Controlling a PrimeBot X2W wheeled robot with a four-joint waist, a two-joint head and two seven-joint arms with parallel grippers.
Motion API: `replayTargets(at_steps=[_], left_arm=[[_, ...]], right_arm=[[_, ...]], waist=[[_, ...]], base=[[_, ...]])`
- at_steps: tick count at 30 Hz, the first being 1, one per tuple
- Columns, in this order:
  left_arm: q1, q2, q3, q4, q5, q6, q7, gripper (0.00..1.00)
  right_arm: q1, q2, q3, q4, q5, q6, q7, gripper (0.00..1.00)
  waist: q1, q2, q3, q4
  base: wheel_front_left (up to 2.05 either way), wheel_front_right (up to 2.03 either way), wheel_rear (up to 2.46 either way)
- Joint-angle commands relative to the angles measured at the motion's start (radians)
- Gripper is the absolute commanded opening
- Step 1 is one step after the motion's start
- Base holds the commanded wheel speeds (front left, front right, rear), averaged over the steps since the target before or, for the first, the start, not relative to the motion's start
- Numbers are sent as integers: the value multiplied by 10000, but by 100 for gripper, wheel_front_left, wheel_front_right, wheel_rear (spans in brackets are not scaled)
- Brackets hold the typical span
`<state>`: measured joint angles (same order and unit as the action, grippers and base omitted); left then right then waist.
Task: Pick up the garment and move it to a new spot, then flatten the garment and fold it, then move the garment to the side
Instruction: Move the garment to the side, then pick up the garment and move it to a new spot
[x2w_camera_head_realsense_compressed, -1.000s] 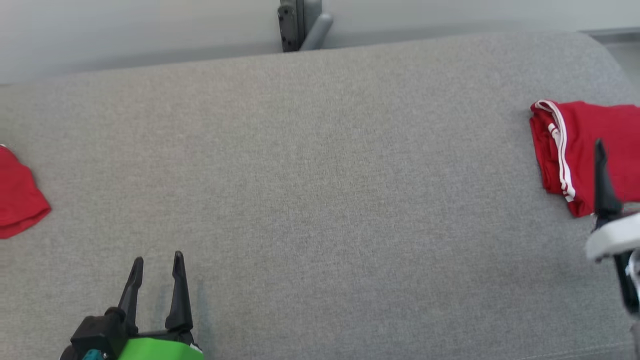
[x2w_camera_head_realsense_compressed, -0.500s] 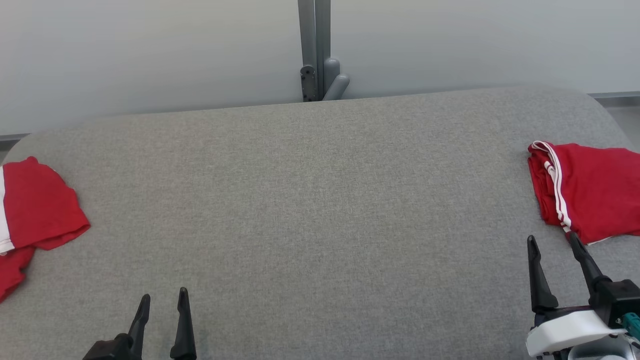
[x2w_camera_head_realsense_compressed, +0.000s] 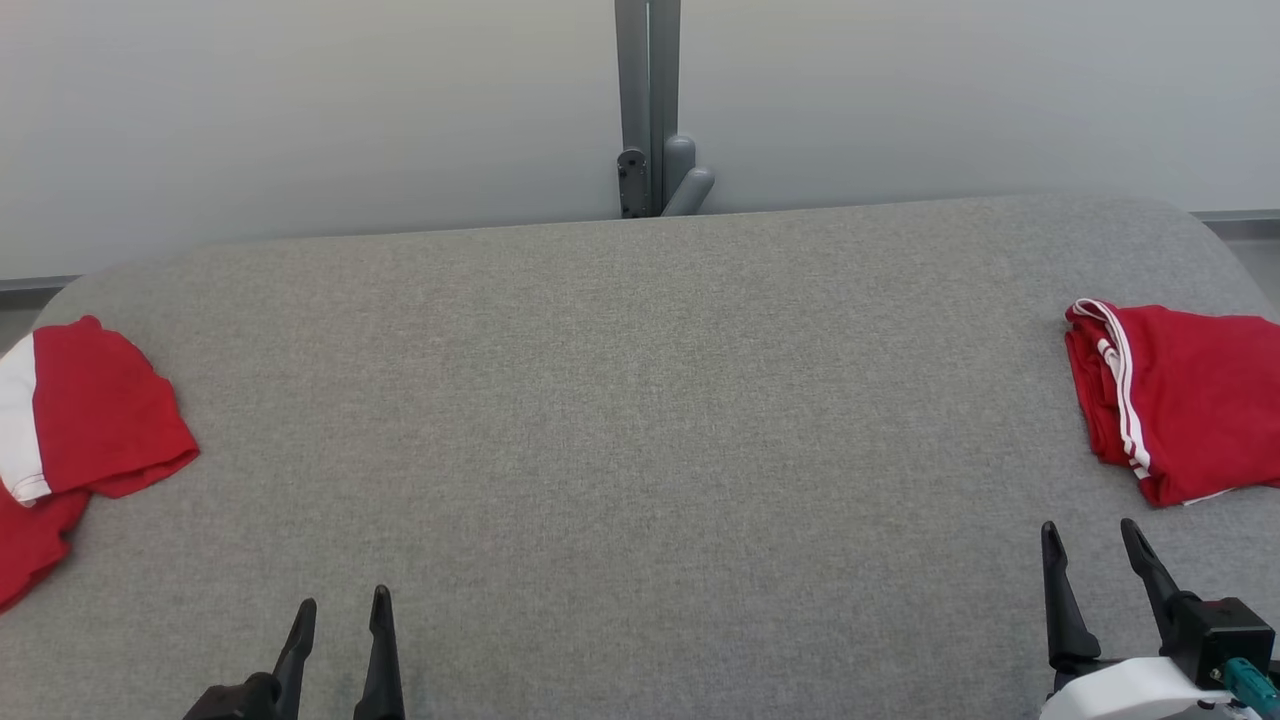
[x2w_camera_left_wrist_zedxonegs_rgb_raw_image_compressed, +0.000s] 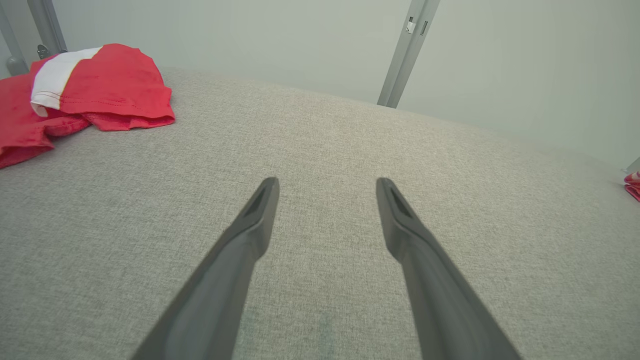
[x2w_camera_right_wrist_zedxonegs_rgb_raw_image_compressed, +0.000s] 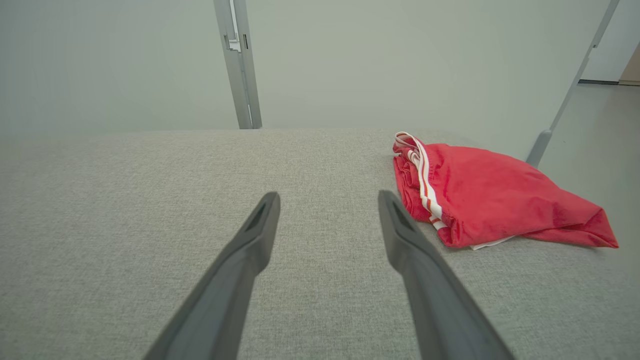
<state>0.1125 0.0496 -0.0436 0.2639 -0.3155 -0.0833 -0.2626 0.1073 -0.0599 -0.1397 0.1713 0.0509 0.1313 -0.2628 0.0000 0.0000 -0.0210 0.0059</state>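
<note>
**Both grippers idle; a new pick looks due**

The left gripper (x2w_camera_head_realsense_compressed: 344, 598) and right gripper (x2w_camera_head_realsense_compressed: 1089, 526) sit low at the near edge of the grey table (x2w_camera_head_realsense_compressed: 640, 400). Each has its fingers spread apart and nothing between them, and in both wrist views the fingers point out over bare cloth.

At the far right of the table lies a folded garment (x2w_camera_head_realsense_compressed: 1190, 400), red with white side stripes. It is stacked fairly square, just ahead of and to the right of the right gripper but not touching it. By its look, its fold and its move to the side are done.

At the far left lies a loose garment (x2w_camera_head_realsense_compressed: 90, 410), red with a white panel, rumpled and unfolded. The edge of the head view cuts it off, so it may be one piece or two.

The step in hand is most likely the first one: picking up the loose garment. That calls for the left gripper to reach out to its left and come down on a raised fold. It would then close on the cloth and carry it to the middle of the table, where both grippers can spread it flat.
</note>
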Motion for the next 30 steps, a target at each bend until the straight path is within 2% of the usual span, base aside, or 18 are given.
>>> replayTargets(at_steps=[1,18,24,30], left_arm=[[-65,25,-17,21,-6,0,-26,100],[-162,25,-15,6,83,-63,-26,100],[-158,25,11,-25,136,-47,-26,100],[-103,27,69,-3,176,-33,-25,100]], right_arm=[[-13,17,19,29,43,-11,-25,100],[61,77,34,-60,-4,-11,-25,100],[118,80,86,-26,89,-11,-25,100],[159,82,155,3,227,-11,-25,100]], waist=[[0,0,8,-6],[0,0,26,200],[0,0,-10,803],[0,0,-91,1845]], base=[[0,0,0],[0,0,0],[0,0,0],[0,0,0]])
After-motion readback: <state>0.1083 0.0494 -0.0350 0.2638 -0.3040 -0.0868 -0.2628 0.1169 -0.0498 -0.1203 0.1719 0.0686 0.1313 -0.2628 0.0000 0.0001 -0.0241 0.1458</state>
